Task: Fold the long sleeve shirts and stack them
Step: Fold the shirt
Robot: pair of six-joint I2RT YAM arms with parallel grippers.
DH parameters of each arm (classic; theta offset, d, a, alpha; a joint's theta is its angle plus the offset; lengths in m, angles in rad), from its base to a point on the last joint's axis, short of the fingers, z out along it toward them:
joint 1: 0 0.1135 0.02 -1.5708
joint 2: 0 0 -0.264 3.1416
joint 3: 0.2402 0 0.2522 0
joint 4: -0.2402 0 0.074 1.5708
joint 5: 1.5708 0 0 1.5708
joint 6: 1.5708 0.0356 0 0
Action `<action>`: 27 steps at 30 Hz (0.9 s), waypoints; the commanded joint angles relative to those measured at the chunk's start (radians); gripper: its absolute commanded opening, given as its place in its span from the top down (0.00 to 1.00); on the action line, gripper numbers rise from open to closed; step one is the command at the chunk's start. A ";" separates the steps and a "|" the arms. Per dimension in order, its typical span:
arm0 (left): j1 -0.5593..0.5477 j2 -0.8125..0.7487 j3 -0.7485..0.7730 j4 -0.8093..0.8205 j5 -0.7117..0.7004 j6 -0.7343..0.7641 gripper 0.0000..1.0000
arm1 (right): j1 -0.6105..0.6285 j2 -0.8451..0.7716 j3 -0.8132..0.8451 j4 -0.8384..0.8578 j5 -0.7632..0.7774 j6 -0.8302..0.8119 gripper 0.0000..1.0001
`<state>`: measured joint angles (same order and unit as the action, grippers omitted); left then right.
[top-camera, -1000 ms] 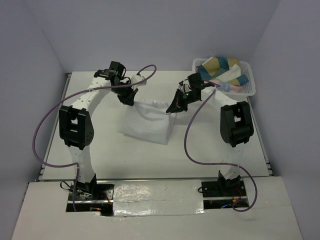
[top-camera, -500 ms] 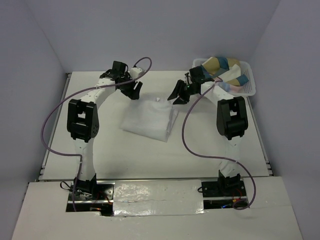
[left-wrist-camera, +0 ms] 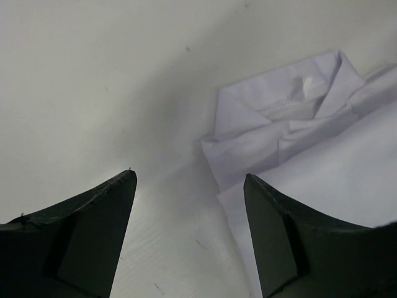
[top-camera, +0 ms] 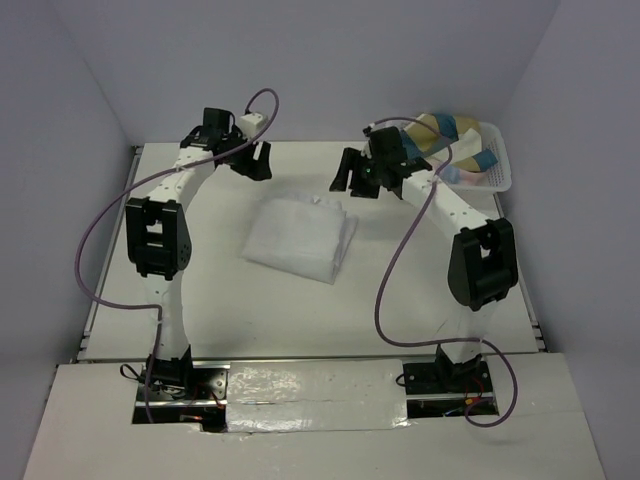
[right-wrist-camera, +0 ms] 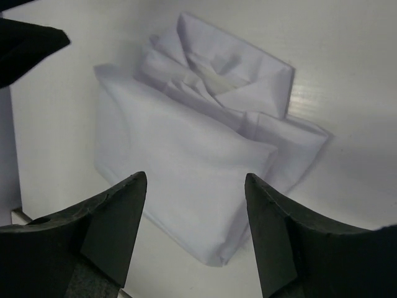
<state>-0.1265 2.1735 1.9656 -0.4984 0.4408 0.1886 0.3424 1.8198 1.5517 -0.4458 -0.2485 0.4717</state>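
A white long sleeve shirt (top-camera: 300, 236) lies folded into a compact rectangle in the middle of the table, collar toward the back. Its collar end (left-wrist-camera: 291, 118) fills the right half of the left wrist view, and the whole bundle (right-wrist-camera: 198, 155) shows in the right wrist view. My left gripper (top-camera: 255, 160) hovers open above the table behind the shirt's back left corner, holding nothing (left-wrist-camera: 189, 180). Behind the shirt's back right corner my right gripper (top-camera: 352, 178) also stands open and empty (right-wrist-camera: 195, 180), lifted off the cloth.
A white lattice basket (top-camera: 495, 160) sits at the back right corner with several coloured garments (top-camera: 450, 135) in it. Purple cables loop from both arms. Grey walls close in the table on three sides.
Both grippers let go of the shirt's top edge, opened and pulled back, the right one also rising. The cloth dropped flat into a folded rectangle.
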 commanded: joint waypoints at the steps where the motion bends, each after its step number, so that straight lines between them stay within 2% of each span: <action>1: 0.018 -0.049 -0.103 -0.003 0.162 0.018 0.17 | -0.011 0.056 -0.053 0.042 -0.026 -0.024 0.27; 5: 0.014 -0.061 -0.171 0.027 0.217 0.020 0.12 | -0.011 0.105 -0.033 0.015 -0.043 -0.008 0.27; 9: 0.013 -0.072 -0.238 0.084 0.205 0.009 0.16 | -0.011 0.099 -0.084 0.082 -0.070 0.018 0.32; 12: 0.013 -0.081 -0.283 0.138 0.194 -0.014 0.22 | -0.011 0.144 -0.061 0.078 -0.080 0.021 0.34; 15: 0.010 -0.086 -0.324 0.179 0.213 -0.029 0.34 | -0.011 0.190 -0.051 0.090 -0.110 0.019 0.34; 22: -0.004 -0.104 -0.370 0.287 0.269 -0.081 0.54 | -0.013 0.236 -0.048 0.134 -0.130 -0.018 0.32; 24: -0.007 -0.107 -0.372 0.300 0.280 -0.090 0.64 | -0.013 0.234 -0.056 0.166 -0.152 -0.021 0.43; 25: -0.010 -0.107 -0.372 0.304 0.297 -0.095 0.68 | -0.013 0.221 -0.071 0.174 -0.150 -0.021 0.53; 26: -0.010 -0.110 -0.375 0.305 0.306 -0.097 0.77 | -0.013 0.207 -0.085 0.182 -0.146 -0.018 0.77; 27: -0.013 -0.115 -0.376 0.314 0.312 -0.101 0.83 | -0.013 0.191 -0.099 0.203 -0.140 -0.016 0.87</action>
<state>-0.1268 2.1262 1.5948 -0.2520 0.6746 0.1089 0.3347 2.0506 1.4685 -0.3309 -0.3759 0.4633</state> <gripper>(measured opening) 0.205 0.212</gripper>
